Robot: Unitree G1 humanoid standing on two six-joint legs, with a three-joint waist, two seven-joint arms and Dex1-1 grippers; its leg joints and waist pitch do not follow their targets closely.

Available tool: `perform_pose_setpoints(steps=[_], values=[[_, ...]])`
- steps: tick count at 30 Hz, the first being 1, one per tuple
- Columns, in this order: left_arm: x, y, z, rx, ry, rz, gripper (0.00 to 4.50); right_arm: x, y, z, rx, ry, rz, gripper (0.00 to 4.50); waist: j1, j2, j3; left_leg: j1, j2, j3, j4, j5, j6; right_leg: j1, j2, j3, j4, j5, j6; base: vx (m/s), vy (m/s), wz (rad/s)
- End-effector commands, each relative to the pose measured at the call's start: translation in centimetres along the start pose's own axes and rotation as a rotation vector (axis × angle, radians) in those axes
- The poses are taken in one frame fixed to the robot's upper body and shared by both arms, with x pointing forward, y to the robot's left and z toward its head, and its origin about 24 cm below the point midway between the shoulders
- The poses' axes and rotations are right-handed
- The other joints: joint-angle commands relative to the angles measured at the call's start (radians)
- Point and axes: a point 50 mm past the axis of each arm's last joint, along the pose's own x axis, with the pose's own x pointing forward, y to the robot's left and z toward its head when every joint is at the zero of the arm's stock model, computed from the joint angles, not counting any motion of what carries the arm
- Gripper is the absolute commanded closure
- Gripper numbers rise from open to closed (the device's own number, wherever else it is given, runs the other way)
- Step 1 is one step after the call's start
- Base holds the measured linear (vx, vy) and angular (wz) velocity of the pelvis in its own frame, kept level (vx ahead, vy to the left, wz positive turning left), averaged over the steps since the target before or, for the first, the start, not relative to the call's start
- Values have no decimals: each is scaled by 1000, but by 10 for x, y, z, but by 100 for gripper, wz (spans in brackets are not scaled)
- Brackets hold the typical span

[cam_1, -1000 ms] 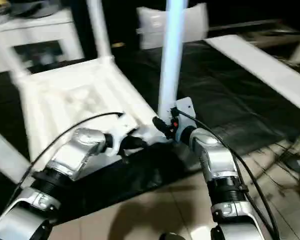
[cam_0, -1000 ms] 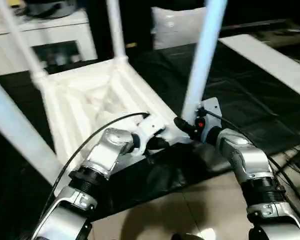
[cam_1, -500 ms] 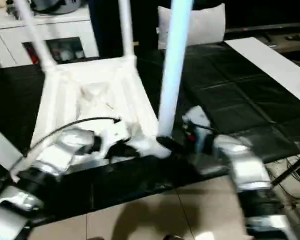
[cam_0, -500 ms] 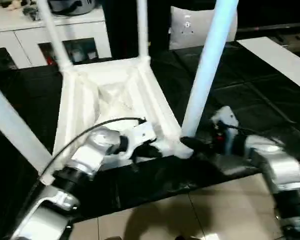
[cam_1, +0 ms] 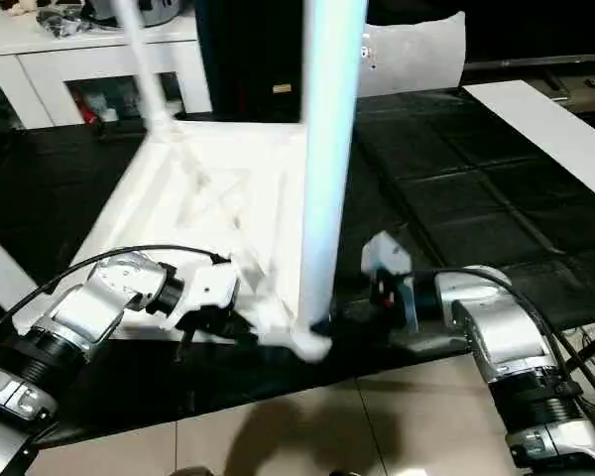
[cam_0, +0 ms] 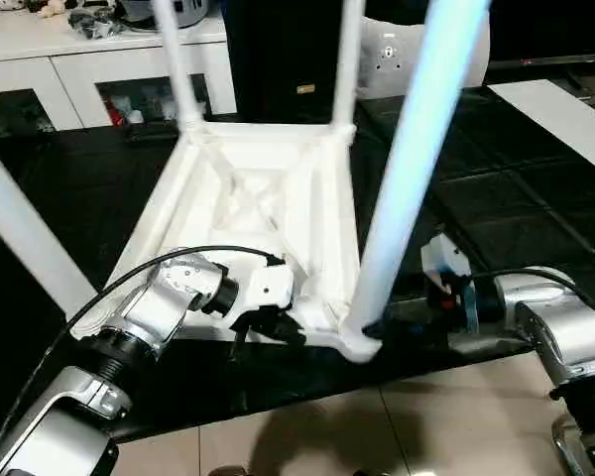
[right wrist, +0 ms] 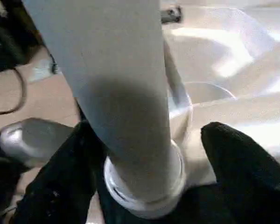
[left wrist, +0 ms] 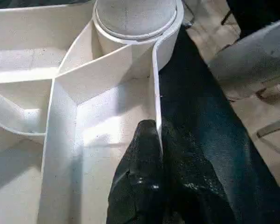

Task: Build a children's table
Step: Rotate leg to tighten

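While the children's table point(cam_0: 268, 213) lies upside down on the black mat point(cam_0: 496, 198), head views show all four legs up; nearest leg point(cam_0: 407, 188) stands in the near corner socket point(cam_0: 352, 342). Left gripper point(cam_0: 273, 327) sits at the near rim, right gripper point(cam_0: 402, 322) beside the leg base. Left wrist view: jaws pinched shut on the top's thin edge wall point(left wrist: 155, 98). Right wrist view: jaws stand wide, one finger point(right wrist: 242, 163) each side of the leg, apparently not clamping. Step looks like seating the last leg; next probably needs a grip and twist.
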Motion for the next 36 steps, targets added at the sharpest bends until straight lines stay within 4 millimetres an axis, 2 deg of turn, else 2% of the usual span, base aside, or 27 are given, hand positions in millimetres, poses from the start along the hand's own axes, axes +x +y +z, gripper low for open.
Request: perform_pose_setpoints(steps=[1,13,20,21,22,26,27,29,30,32,33,34,35,36], values=[[8,-3,8,67,19,-101,450,3,0,6,-16,-5,51,126,-6,-13,-77,-2,49,-3,-69,-39,113,66,-73,68,-56,-328,-113,0,0,0],[10,-1,10,67,7,-108,450,7,1,3,32,-2,121,235,-2,-15,-78,-3,46,-2,-69,-37,101,67,-71,67,-59,-345,-98,0,0,0],[11,-2,12,24,-45,-106,450,9,1,4,49,-39,112,252,-3,-15,-78,-5,46,-1,-68,-31,100,68,-71,66,-59,-346,-96,0,0,0],[13,0,16,-4,-72,-69,450,12,-3,4,67,-48,34,253,-4,-11,-78,-4,46,-1,-69,-29,97,67,-71,67,-58,-344,-98,0,0,0],[15,4,20,-36,-96,-21,450,15,-8,2,79,-42,-57,253,-6,-15,-76,-5,45,-1,-69,-34,93,68,-70,65,-63,-356,-94,0,0,0],[19,9,25,-69,-128,40,450,20,-15,-1,107,-28,-173,254,-19,-17,-71,-2,33,0,-70,-74,62,68,-69,57,-79,-452,-57,0,0,0],[25,13,32,-93,-168,97,450,26,-21,-2,153,-36,-297,254,-31,-17,-69,-8,29,-1,-70,-82,58,72,-67,52,-84,-479,-33,0,0,0],[35,18,42,-123,-210,173,450,37,-30,-3,210,-49,-473,255,-51,-16,-68,-8,28,-4,-70,-97,44,70,-64,46,-91,-491,-22,0,0,0],[35,18,42,-124,-211,176,450,38,-30,-3,212,-49,-479,256,-68,-17,-68,-13,22,-4,-67,-105,36,71,-62,39,-95,-500,-13,0,0,0],[39,21,45,-134,-220,202,450,42,-33,-3,225,-50,-544,256,-85,-18,-68,-15,18,-5,-65,-120,37,73,-62,35,-98,-516,1,0,0,0],[47,27,50,-151,-232,260,450,51,-39,-2,272,-78,-668,256,-102,-19,-68,-13,9,-3,-60,-134,52,68,-58,30,-110,-543,23,0,0,0],[50,30,53,-153,-234,285,450,56,-42,-1,300,-99,-725,256,-110,-15,-67,-15,10,-4,-59,-134,50,67,-58,27,-110,-544,20,0,0,0],[52,32,54,-154,-233,313,450,59,-43,-1,331,-126,-763,256,-122,-16,-68,-17,9,-8,-57,-146,48,68,-56,18,-116,-554,32,0,0,0],[53,34,55,-150,-224,329,450,62,-42,-1,361,-154,-775,223,-126,-15,-68,-13,8,-7,-57,-155,50,66,-55,16,-120,-561,37,0,0,0]])
